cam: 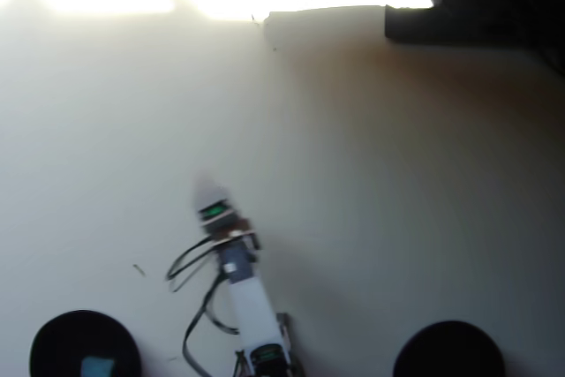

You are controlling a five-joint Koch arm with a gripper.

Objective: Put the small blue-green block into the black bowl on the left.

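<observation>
The small blue-green block [97,365] lies inside the black bowl [60,337] at the bottom left of the overhead view, close to the picture's lower edge. The arm reaches up from the bottom centre. My gripper [207,188] is out over the bare white table, well up and to the right of that bowl. It is blurred by motion, so its jaws cannot be made out. Nothing shows between them.
A second black bowl [448,350] sits at the bottom right. Loose black cables [187,264] hang beside the arm. A dark shelf or device [459,6] runs along the top right, and strong glare washes out the top left.
</observation>
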